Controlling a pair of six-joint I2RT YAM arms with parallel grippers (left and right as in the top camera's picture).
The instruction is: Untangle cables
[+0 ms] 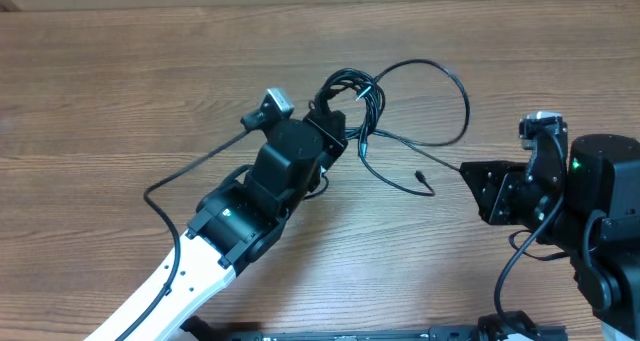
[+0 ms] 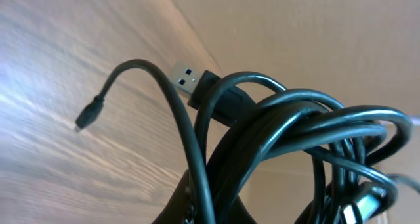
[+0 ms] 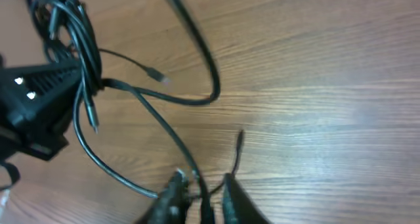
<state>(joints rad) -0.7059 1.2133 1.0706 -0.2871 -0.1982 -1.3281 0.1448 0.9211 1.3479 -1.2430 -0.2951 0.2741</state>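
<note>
Both arms matter: the left gripper [image 1: 335,113] pinches the bundled cables [image 2: 295,119]; whether the right gripper [image 3: 202,186] squeezes its strand, I cannot tell. Better to pull apart slowly, bundle held firm.

You have bare table [image 1: 120,71] at far left and along the far edge. Your left arm [image 1: 250,201] bars the near-left diagonal. The cables [image 1: 350,91] bunch at its tip and loop toward the right gripper [image 3: 201,196], one strand crossing between its parted fingers
</note>
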